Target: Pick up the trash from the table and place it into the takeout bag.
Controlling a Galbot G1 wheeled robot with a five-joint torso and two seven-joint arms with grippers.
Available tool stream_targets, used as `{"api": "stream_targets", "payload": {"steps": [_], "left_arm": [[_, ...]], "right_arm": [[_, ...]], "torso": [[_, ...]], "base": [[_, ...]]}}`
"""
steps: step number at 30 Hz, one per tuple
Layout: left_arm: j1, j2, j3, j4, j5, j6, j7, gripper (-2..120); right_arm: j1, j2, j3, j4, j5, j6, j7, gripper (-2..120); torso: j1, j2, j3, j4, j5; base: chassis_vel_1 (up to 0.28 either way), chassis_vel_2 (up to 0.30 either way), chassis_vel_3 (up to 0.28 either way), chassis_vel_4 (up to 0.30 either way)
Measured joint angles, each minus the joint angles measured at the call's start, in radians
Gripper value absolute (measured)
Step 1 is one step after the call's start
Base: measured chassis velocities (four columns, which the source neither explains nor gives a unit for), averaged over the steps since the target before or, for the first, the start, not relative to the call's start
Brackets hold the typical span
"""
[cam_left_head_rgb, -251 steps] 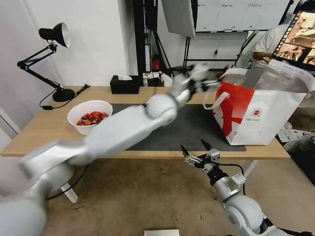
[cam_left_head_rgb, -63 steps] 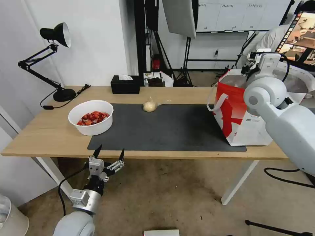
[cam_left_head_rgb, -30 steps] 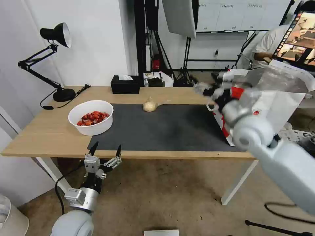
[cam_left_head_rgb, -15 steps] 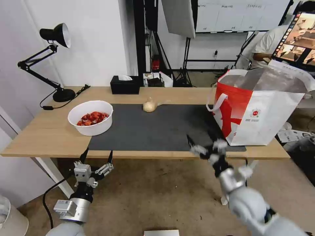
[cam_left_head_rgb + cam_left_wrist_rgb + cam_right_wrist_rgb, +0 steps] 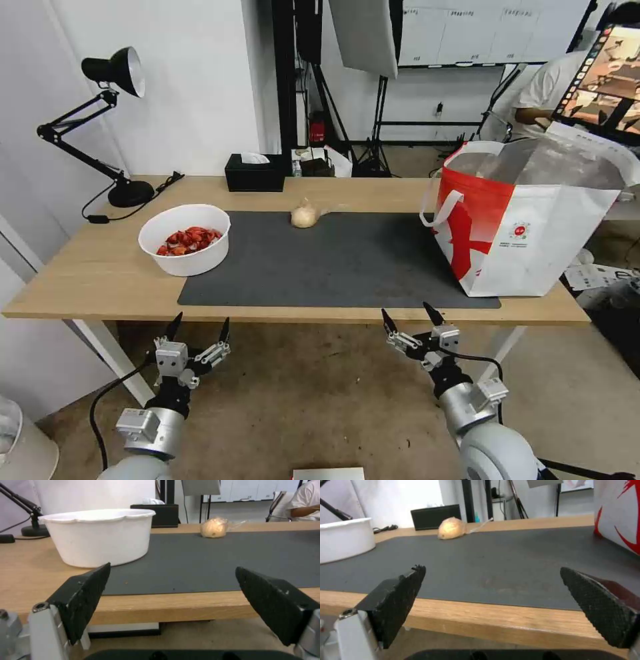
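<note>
Both spread, empty claws (image 5: 198, 325) (image 5: 408, 318) in front of table (image 5: 87, 267) edge, bagged lump (image 5: 304, 215) far beyond.

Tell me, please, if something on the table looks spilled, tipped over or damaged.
Nothing stands out. The white bowl sits upright holding its red shells, the small clear bag lies intact on the mat, and the takeout bag stands open.

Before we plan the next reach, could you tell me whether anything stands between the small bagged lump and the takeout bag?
Nothing visible does. The bagged lump sits at the mat's far edge, and bare dark mat runs from it to the takeout bag. The white bowl is on the opposite side. Both open grippers, left and right, are in front of the table's near edge.
</note>
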Motion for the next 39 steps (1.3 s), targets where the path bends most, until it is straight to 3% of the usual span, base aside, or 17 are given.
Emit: {"api": "stream_targets", "payload": {"steps": [13, 17, 18, 20, 21, 23, 25, 27, 29, 30, 33, 34, 36, 37, 39], "left_arm": [[0.004, -0.001, 0.003, 0.0, 0.009, -0.001, 0.001, 100], [-0.034, 0.022, 0.033, 0.006, 0.001, 0.001, -0.001, 100], [-0.057, 0.035, 0.05, 0.011, -0.006, 0.007, 0.0, 100], [-0.066, 0.042, 0.057, 0.011, -0.012, 0.011, -0.001, 100], [-0.066, 0.042, 0.057, 0.011, -0.012, 0.011, -0.001, 100], [-0.056, 0.04, 0.05, 0.005, -0.012, 0.011, -0.001, 100], [-0.047, 0.033, 0.042, 0.001, -0.011, 0.01, -0.001, 100], [-0.044, 0.031, 0.039, 0.001, -0.011, 0.01, -0.003, 100], [-0.04, 0.025, 0.036, 0.0, -0.009, 0.009, -0.002, 100], [-0.04, 0.025, 0.036, 0.0, -0.009, 0.009, -0.002, 100], [-0.038, 0.02, 0.034, 0.005, -0.006, 0.008, -0.002, 100], [-0.038, 0.02, 0.034, 0.005, -0.006, 0.008, -0.002, 100], [-0.037, 0.016, 0.033, 0.01, -0.005, 0.006, -0.002, 100], [-0.037, 0.016, 0.033, 0.01, -0.005, 0.006, -0.002, 100], [-0.036, 0.015, 0.033, 0.013, -0.005, 0.005, -0.002, 100]], "right_arm": [[0.023, 0.003, -0.029, -0.002, 0.029, -0.005, 0.003, 100], [0.163, -0.032, -0.086, -0.022, 0.089, -0.036, 0.002, 100], [0.217, -0.043, -0.098, -0.039, 0.115, -0.048, 0.002, 100], [0.389, -0.065, -0.194, -0.107, 0.189, -0.08, 0.009, 100], [0.389, -0.065, -0.194, -0.107, 0.189, -0.08, 0.009, 100], [0.593, -0.063, -0.324, -0.197, 0.273, -0.098, 0.014, 100], [0.79, -0.027, -0.446, -0.306, 0.337, -0.109, 0.015, 100], [0.853, -0.008, -0.478, -0.345, 0.352, -0.11, 0.014, 100], [1.036, 0.072, -0.579, -0.486, 0.395, -0.113, 0.009, 100], [1.036, 0.072, -0.579, -0.486, 0.395, -0.113, 0.009, 100], [1.186, 0.196, -0.676, -0.69, 0.407, -0.123, -0.018, 100], [1.186, 0.196, -0.676, -0.69, 0.407, -0.123, -0.018, 100], [1.27, 0.292, -0.706, -0.857, 0.404, -0.138, -0.038, 100], [1.27, 0.292, -0.706, -0.857, 0.404, -0.138, -0.038, 100], [1.33, 0.38, -0.713, -1.0, 0.386, -0.142, -0.058, 100]], "torso": [[0.0, 0.0, 0.0, -0.0003, 0.0001], [0.0, 0.0, 0.0, 0.001, 0.0005], [0.0, 0.0, 0.0, -0.0006, -0.0001], [0.0, 0.0, 0.0, -0.0009, 0.0002], [0.0, 0.0, 0.0, -0.0009, 0.0002], [0.0, 0.0, 0.0, 0.0006, 0.0001], [0.0, 0.0, 0.0, 0.0003, 0.0004], [0.0, 0.0, 0.0, 0.0004, 0.0002], [0.0, 0.0, 0.0, 0.0003, -0.001], [0.0, 0.0, 0.0, 0.0003, -0.001], [0.0, 0.0, 0.0, 0.0004, -0.0001], [0.0, 0.0, 0.0, 0.0004, -0.0001], [0.0, 0.0, 0.0, 0.0001, -0.0003], [0.0, 0.0, 0.0, 0.0001, -0.0003], [0.0, 0.0, 0.0, 0.0, -0.0002]], "base": [[0.0, 0.0, 0.0, 0.0], [0.0, 0.0, 0.0, 0.0], [0.0, 0.0, 0.0, 0.0], [0.0, 0.0, 0.0, 0.0], [0.0, 0.0, 0.0, 0.0], [0.0, 0.0, 0.0, 0.0], [0.0, 0.0, 0.0, 0.0], [0.0, 0.0, 0.0, 0.0], [0.0, 0.0, 0.0, 0.0], [0.0, 0.0, 0.0, 0.0], [0.0, 0.0, 0.0, 0.0], [0.0, 0.0, 0.0, 0.0], [0.0, 0.0, 0.0, 0.0], [0.0, 0.0, 0.0, 0.0], [0.0, 0.0, 0.0, 0.0]]}}
